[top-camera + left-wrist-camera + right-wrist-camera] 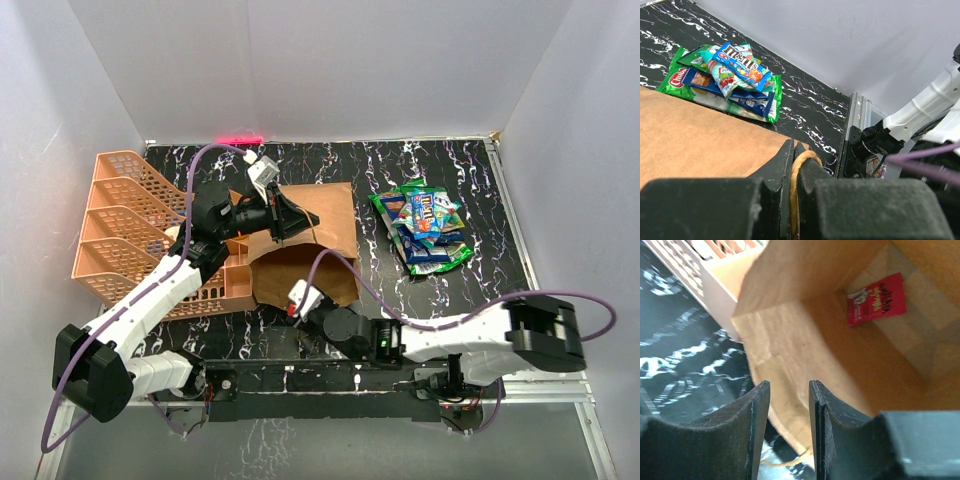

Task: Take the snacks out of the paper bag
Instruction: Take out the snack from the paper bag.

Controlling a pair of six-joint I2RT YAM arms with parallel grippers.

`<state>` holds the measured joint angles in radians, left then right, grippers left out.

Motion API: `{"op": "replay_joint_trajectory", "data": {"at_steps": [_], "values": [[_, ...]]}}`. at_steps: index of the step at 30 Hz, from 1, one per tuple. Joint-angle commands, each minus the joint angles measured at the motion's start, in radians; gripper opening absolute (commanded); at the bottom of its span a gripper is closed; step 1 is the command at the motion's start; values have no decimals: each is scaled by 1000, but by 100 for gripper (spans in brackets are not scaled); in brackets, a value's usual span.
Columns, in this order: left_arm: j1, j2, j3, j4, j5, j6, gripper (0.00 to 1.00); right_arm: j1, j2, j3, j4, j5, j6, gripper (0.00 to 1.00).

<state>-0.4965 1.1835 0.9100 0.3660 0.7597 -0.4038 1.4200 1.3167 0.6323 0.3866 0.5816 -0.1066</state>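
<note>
Left end effector (pixel 794 150) pinched on the handle (pixel 801 161) of the paper bag (pixel 700 135). Right end effector (pixel 789 390) at bag mouth, jaws slightly parted, empty. Red packet (pixel 875 299) lies deep inside, well ahead. Other snacks (pixel 425 225) heaped on desk (pixel 480 175) right of bag, count unclear.

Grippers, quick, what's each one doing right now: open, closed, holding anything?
Left gripper: closed on the paper bag handle.
Right gripper: open, holding nothing.
</note>
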Motion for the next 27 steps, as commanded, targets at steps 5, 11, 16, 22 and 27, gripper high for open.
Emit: {"op": "replay_joint_trajectory", "data": {"at_steps": [5, 11, 16, 22, 27], "values": [[6, -39, 28, 77, 66, -24, 0, -72, 292, 88, 327, 123, -526, 38], [4, -43, 17, 148, 114, -71, 0, -169, 438, 109, 466, 115, -757, 38], [4, -46, 11, 177, 128, -95, 0, -250, 485, 139, 455, -18, -709, 41], [4, -38, 4, 226, 143, -142, 0, -262, 560, 203, 450, 49, -267, 47], [0, -36, -2, 247, 149, -157, 0, -284, 627, 215, 522, 115, 13, 47]]}}
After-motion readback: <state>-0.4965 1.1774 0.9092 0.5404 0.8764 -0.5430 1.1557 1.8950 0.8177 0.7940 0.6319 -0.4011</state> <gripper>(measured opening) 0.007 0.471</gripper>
